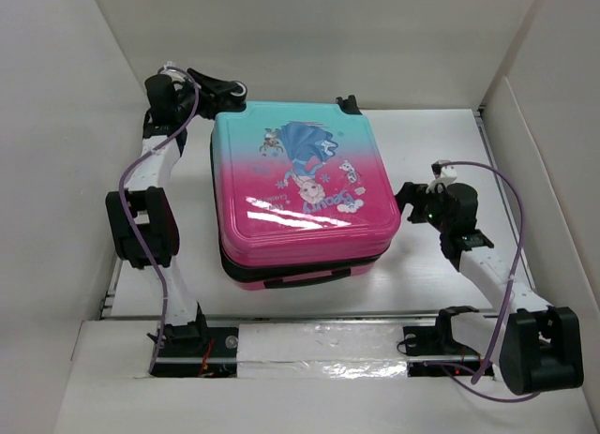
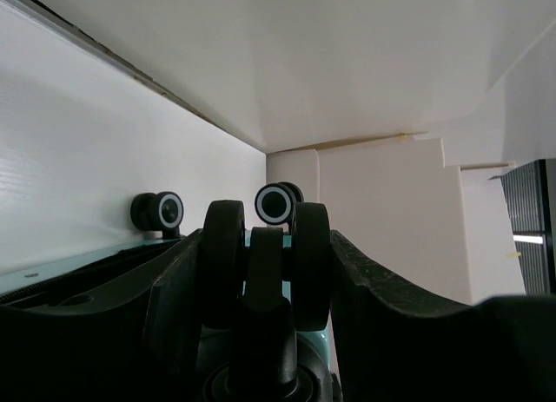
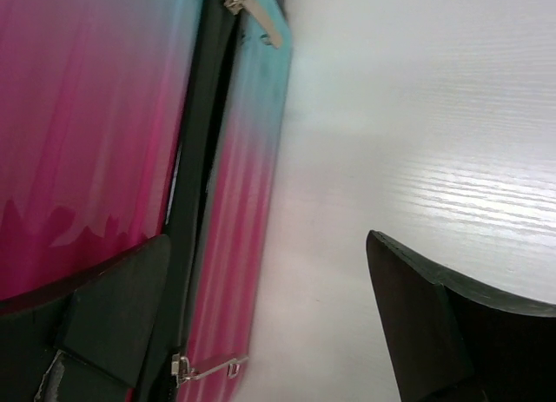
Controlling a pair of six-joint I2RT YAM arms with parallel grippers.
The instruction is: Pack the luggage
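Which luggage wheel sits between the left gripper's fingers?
The near black twin wheel, flanked closely by both fingers; the two white-ringed wheels stand farther back, outside the left gripper.

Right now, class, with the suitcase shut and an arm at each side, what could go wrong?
1. The left jaws pinch only a wheel. It may swivel, so the suitcase could slip free when pulled.
2. The right jaws stand open beside a small zip pull. They might miss it or scrape the table.
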